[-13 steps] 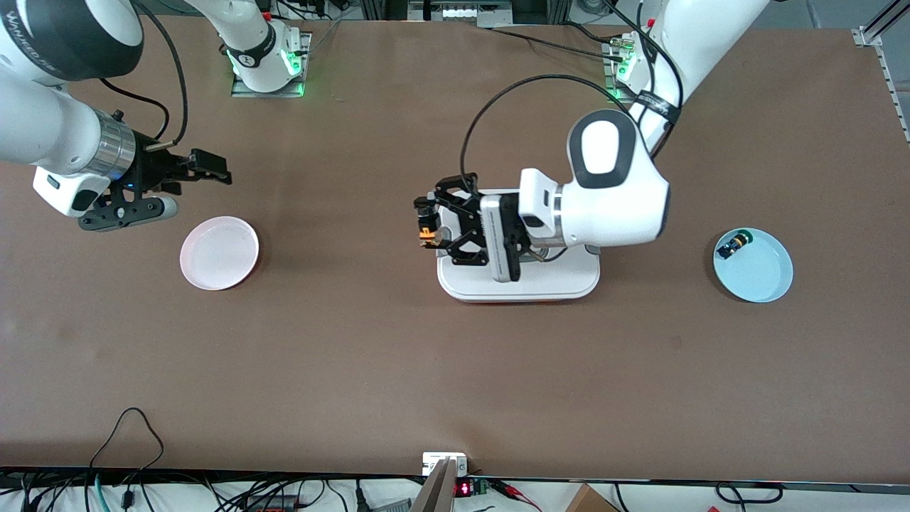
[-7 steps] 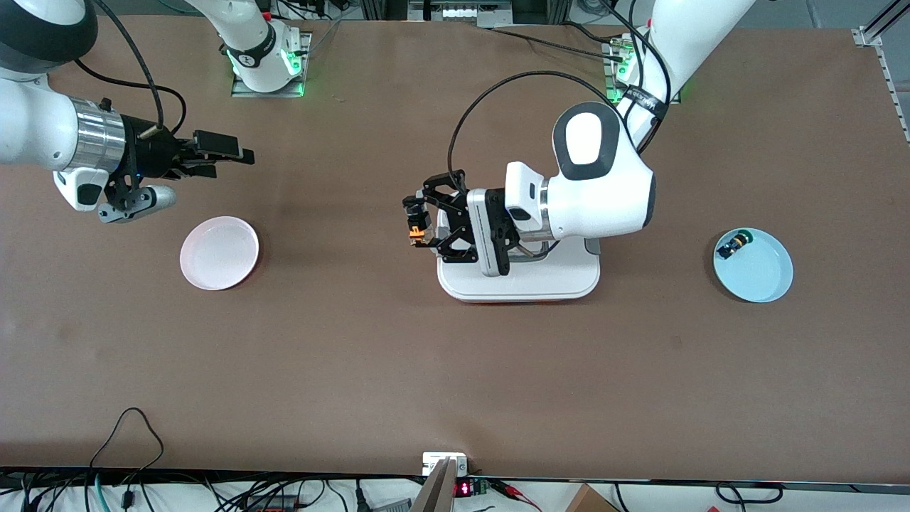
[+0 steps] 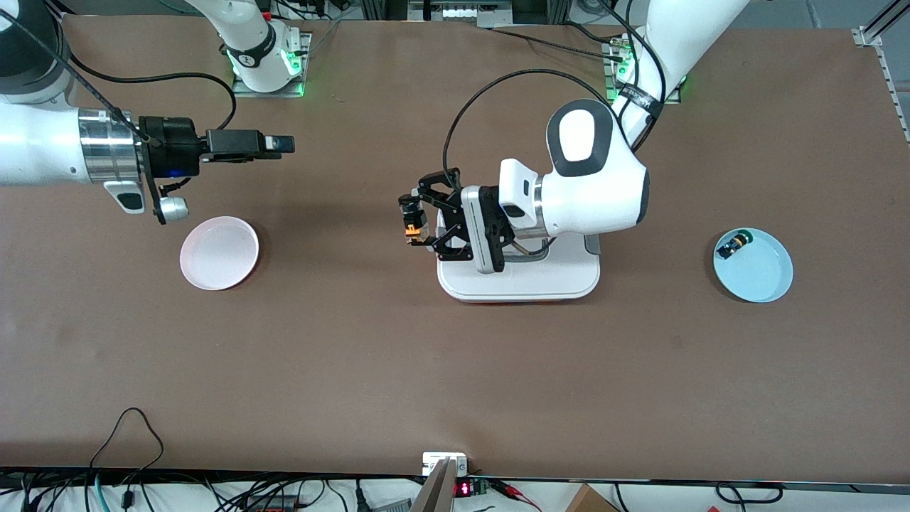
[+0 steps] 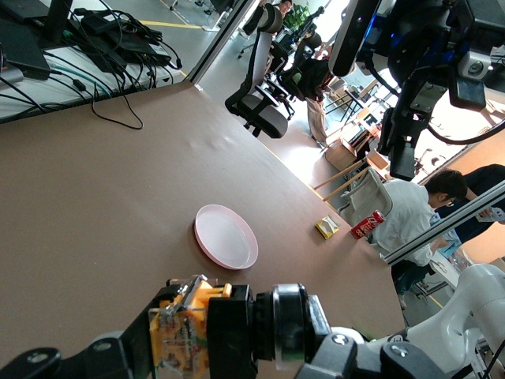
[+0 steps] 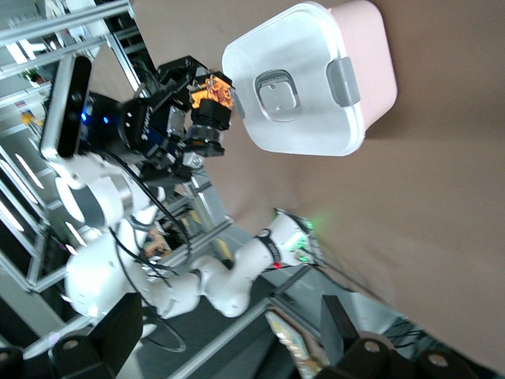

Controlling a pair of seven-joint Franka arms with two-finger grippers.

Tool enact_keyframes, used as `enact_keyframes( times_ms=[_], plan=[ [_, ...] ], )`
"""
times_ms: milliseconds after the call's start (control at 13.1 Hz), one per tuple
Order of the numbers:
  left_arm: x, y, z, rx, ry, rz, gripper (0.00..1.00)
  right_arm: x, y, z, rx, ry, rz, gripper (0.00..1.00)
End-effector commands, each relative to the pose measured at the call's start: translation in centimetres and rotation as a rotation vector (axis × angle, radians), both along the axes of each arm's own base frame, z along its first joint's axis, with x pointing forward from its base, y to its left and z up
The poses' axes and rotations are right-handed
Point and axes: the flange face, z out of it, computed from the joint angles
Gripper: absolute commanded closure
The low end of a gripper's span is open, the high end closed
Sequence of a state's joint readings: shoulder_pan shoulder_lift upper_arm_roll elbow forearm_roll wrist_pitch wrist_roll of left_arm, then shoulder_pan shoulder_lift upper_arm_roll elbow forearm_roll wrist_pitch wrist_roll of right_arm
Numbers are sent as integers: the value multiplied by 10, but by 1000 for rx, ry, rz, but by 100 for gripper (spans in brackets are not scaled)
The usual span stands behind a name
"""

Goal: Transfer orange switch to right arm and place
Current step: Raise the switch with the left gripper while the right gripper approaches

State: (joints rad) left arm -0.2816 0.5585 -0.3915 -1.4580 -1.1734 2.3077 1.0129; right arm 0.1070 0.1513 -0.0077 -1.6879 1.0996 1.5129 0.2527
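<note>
Right arm's black two-finger gripper [image 3: 281, 144], jaws wide and empty, has swung level at upper left toward centre frame, where left gripper [image 3: 411, 220] stays clamped on the small orange-capped switch [image 3: 411, 230]; handover approach beginning.

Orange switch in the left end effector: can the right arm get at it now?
Probably yes. The left end effector holds the orange switch up beside the white container; the open right end effector points toward it over bare table.

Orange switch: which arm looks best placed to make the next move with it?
Right. The left end effector already holds the orange switch up by the white lidded box, while the right end effector is open, empty, and pointed toward it.
</note>
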Motion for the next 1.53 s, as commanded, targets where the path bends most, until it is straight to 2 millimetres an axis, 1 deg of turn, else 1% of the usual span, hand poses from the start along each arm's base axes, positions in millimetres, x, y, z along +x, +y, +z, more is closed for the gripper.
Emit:
enact_keyframes(
  times_ms=[0,76,382,458,611,688,764,917,993,1069,1146,1222,1451],
  plan=[
    [-3,-1,-4,-11,-21,4,100,-1,0,-40,179,210,-121,0],
    [-3,-1,-5,-12,-33,0,100,1,-3,-60,249,273,-158,0],
    [-3,0,1,-17,-39,1,100,15,-2,-107,317,367,-201,0],
    [-1,2,3,-17,-42,5,100,18,-1,-117,332,386,-212,0],
    [-1,3,4,-16,-46,4,100,23,6,-135,365,428,-224,0],
    [-1,3,6,-20,-47,8,100,22,15,-145,374,450,-220,0],
    [1,5,9,-23,-52,12,100,24,18,-155,385,468,-226,0],
    [2,6,11,-26,-53,15,100,22,29,-172,391,445,-206,0],
    [-1,0,11,-32,-47,13,100,20,36,-179,393,433,-193,0],
    [-2,-3,11,-41,-45,48,100,20,41,-181,403,436,-196,0],
    [-10,-15,10,-34,-55,65,100,21,47,-179,422,434,-199,0],
    [-12,-20,11,-29,-69,85,100,22,53,-184,435,433,-199,0],
    [-12,-19,9,-23,-66,95,100,23,62,-196,469,434,-213,0]
  ],
)
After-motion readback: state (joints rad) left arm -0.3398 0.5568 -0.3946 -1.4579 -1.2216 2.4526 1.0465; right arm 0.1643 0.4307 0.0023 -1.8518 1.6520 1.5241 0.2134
